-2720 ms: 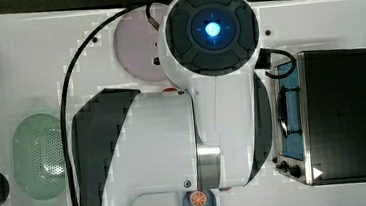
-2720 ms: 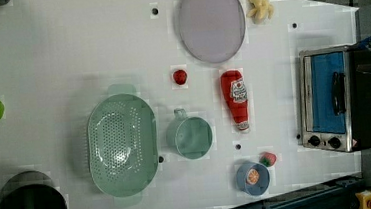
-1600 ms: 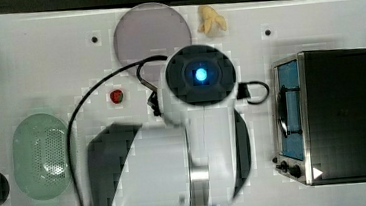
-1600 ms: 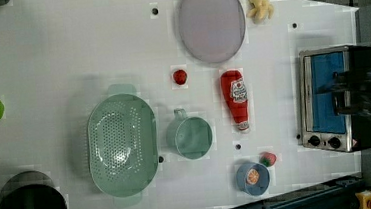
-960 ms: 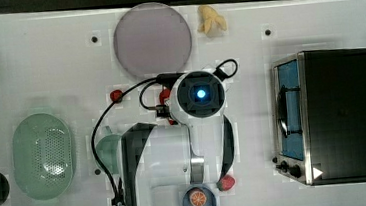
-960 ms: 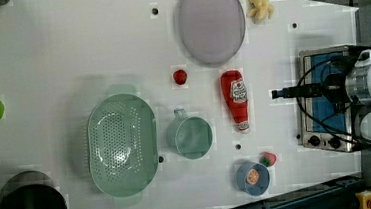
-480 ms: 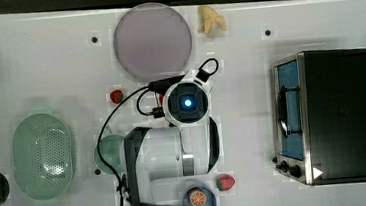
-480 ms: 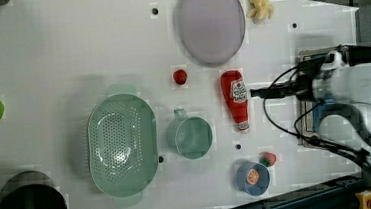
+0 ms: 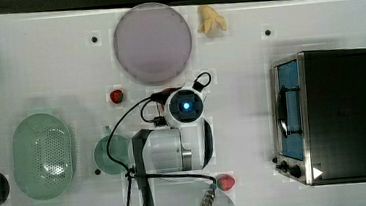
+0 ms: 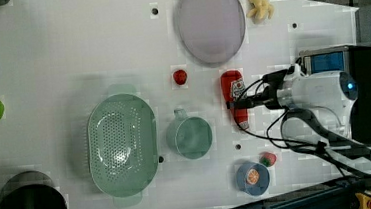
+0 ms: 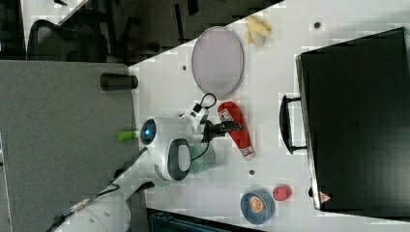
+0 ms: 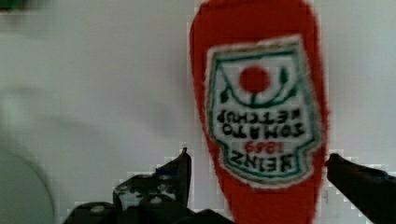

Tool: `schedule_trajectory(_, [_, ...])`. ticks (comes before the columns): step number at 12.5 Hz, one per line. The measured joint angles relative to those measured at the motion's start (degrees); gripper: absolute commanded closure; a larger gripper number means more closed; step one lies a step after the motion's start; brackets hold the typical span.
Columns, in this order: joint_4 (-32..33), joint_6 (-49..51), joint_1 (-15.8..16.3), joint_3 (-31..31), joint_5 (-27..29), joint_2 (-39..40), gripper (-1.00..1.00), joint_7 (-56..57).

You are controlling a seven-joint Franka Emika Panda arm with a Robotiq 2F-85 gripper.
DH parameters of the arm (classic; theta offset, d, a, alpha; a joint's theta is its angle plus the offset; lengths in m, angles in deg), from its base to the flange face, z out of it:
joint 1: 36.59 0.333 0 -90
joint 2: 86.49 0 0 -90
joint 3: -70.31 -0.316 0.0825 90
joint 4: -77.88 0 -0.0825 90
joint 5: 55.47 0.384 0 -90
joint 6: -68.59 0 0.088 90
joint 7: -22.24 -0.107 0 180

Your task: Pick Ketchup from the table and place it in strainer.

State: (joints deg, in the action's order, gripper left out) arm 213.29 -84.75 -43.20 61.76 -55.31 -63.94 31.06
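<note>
The pincer (image 12: 256,161) stands wide open astride the Ketchup (image 12: 261,112), whose ends are cut off.

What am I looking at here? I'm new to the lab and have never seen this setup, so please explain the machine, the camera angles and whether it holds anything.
The white machine is a single robot arm with a two-fingered gripper at its tip. Three cameras off the arm look down on a white table; a fourth sits on the wrist and looks along the fingers. On the table lie a red ketchup bottle, a pale green strainer, a green cup, a lilac plate, strawberries and a black toaster oven. In the wrist view the fingers stand open on either side of the bottle. Nothing is held yet.
</note>
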Motion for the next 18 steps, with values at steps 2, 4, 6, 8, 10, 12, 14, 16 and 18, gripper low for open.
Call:
schedule_trajectory(2, [0.56, -2.69, 0.10, -0.20, -0.66, 2.27, -0.92, 0.06])
schedule_trajectory(4, [0.90, -3.97, 0.10, 0.06, -0.70, 2.91, -0.43, 0.11])
schedule_trajectory(6, [1.01, -4.25, -0.12, 0.14, -0.64, 2.50, -0.23, 0.14])
schedule_trajectory(8, [0.90, -3.97, -0.14, 0.53, -0.67, 1.96, -0.23, 0.14])
schedule_trajectory(10, [1.01, -0.95, -0.28, 0.69, -0.63, 0.35, -0.23, 0.11])
schedule_trajectory(12, [0.78, 8.31, -0.70, 0.28, -0.54, -4.83, -0.23, 0.08])
schedule_trajectory(14, [-0.22, 17.57, -0.66, 0.21, -0.92, -12.37, -0.23, -0.36])
schedule_trajectory(16, [-4.14, 24.51, -0.79, 0.03, -0.53, -19.00, -0.23, -0.76])
schedule_trajectory(18, [-8.95, 30.61, -0.60, -0.31, 0.11, -24.49, -0.23, -3.66])
